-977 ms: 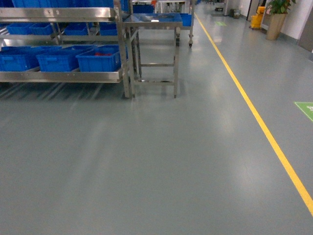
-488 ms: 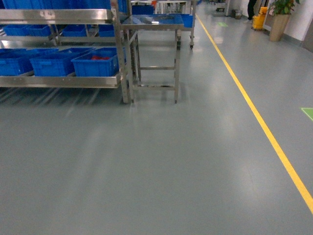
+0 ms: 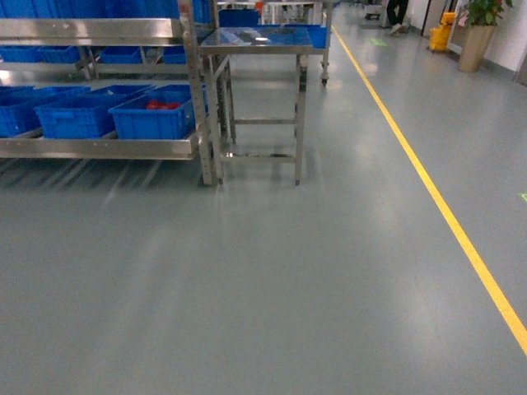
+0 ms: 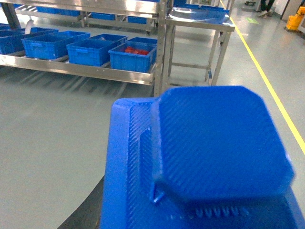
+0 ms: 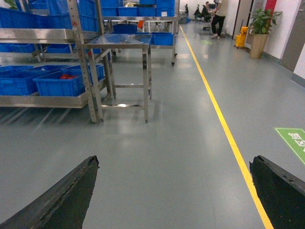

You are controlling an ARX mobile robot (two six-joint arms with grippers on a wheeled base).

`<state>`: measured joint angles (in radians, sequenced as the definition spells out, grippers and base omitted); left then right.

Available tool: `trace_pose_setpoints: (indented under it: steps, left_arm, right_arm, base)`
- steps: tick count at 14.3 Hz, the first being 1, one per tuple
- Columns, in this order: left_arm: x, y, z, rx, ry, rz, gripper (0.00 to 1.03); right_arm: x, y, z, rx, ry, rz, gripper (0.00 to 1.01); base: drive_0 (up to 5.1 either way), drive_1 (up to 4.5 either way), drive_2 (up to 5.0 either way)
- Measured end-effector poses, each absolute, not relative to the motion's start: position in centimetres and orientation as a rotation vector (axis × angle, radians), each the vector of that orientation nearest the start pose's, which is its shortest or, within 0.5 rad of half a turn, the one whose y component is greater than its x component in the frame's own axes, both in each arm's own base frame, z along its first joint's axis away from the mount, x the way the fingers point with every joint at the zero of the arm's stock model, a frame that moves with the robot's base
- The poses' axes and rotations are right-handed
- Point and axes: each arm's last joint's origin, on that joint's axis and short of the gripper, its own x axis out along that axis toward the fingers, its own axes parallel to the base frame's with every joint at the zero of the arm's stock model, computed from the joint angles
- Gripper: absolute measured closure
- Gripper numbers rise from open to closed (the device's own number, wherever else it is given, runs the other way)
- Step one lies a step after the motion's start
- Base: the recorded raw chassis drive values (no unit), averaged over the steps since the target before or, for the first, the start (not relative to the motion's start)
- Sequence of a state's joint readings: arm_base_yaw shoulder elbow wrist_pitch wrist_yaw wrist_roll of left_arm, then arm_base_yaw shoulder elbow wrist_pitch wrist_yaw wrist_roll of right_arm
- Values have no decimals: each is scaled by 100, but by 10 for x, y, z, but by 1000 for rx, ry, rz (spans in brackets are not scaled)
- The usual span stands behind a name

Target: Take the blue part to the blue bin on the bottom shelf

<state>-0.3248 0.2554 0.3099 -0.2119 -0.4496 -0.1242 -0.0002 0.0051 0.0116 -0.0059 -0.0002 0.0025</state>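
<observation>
- Out ahead in the head view, the bottom shelf (image 3: 99,148) sits far left with its blue bins (image 3: 152,119) in a row, a steel table (image 3: 259,41) beside it. Neither gripper shows here. Against a second ago the rack has slid left and lower, the green floor mark is nearly gone, so I'm rolling straight forward. Risk: I overshoot the approach and clip the rack's corner post (image 3: 202,99).
- On the left wrist, the blue part (image 4: 219,148) fills the lens, evidently carried by the left gripper, though I can't tell how the jaws stand. The nearest bin holds red pieces (image 4: 136,49); dropping blue there would be wrong.
- On the right wrist, the right gripper (image 5: 174,193) is spread wide, empty, its fingers (image 5: 62,200) low over floor.
</observation>
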Motion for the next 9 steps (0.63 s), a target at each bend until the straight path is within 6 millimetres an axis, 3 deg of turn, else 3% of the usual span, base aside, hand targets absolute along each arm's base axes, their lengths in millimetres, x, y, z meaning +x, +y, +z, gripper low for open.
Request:
trace_pose_setpoints:
  steps: [9]
  left_arm:
    - [98,-20,228,-62,142,136,59]
  right_arm:
    - [97,0,167,2,-3,0,3]
  base:
    - [-5,400,-409]
